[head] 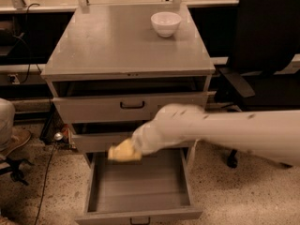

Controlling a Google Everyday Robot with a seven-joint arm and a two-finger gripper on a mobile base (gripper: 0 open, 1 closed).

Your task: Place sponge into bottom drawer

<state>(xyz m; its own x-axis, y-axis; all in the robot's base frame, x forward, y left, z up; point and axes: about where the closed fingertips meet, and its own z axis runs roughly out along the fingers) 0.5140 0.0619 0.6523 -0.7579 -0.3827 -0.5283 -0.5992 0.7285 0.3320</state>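
The pale-yellow sponge [124, 152] is held at the tip of my gripper [132, 149], which is shut on it. The white arm reaches in from the right and is blurred. The sponge hangs above the back left part of the open bottom drawer [139, 187], in front of the middle drawer's face. The bottom drawer is pulled far out and its grey inside is bare. Its small dark handle [139, 220] shows at the front edge.
The grey cabinet top [117, 41] carries a white bowl [165, 23] at the back right. The top drawer [132, 105] and the middle drawer are closed. A black office chair [262, 60] stands right. Cables [44, 177] lie on the floor left.
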